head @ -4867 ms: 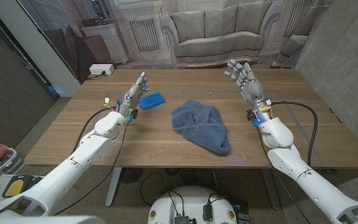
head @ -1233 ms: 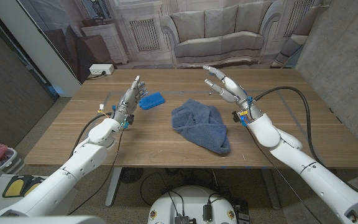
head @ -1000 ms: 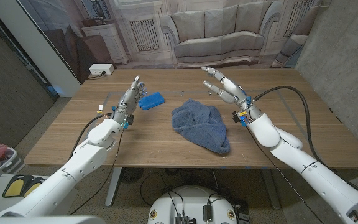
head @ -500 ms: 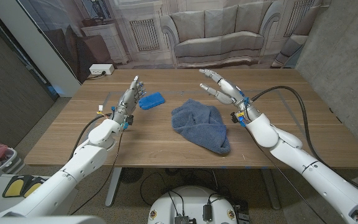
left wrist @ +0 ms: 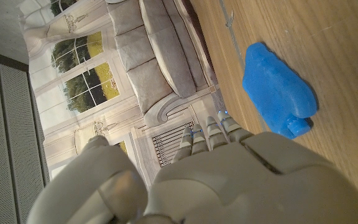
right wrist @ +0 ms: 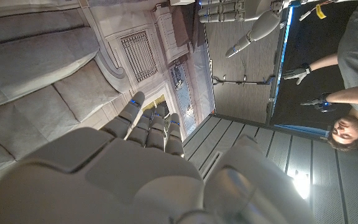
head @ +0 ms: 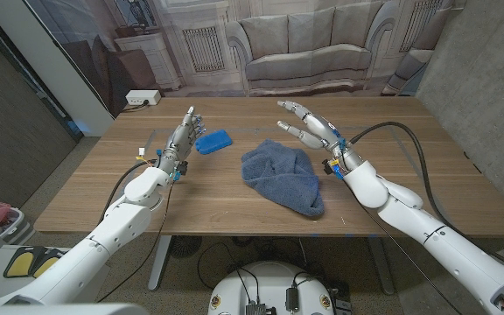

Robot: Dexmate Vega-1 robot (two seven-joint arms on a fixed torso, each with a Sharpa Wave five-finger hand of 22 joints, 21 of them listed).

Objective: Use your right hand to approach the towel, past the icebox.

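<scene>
Head view, towel: a crumpled blue towel lies on the wooden table, about the middle, a little toward the robot's right.
Head view, right hand: the right hand is raised above the table just beyond the towel's far right edge, fingers spread and reaching toward the robot's left; it holds nothing and does not touch the cloth.
Head view, icebox: a small bright blue icebox sits on the table to the left of the towel, well apart from the right hand.
Head view, left hand: the left hand stands just beside the icebox on its left side, fingers straight and apart, gripping nothing; whether it touches the icebox I cannot tell.
Left wrist view, icebox: the blue icebox lies on the wood beyond the left hand, clear of its fingertips.
Right wrist view, right hand: the palm side of the right hand shows with fingers extended, empty, against a backdrop picturing a sofa.
Right wrist view, person: a person stands at the picture's edge.
</scene>
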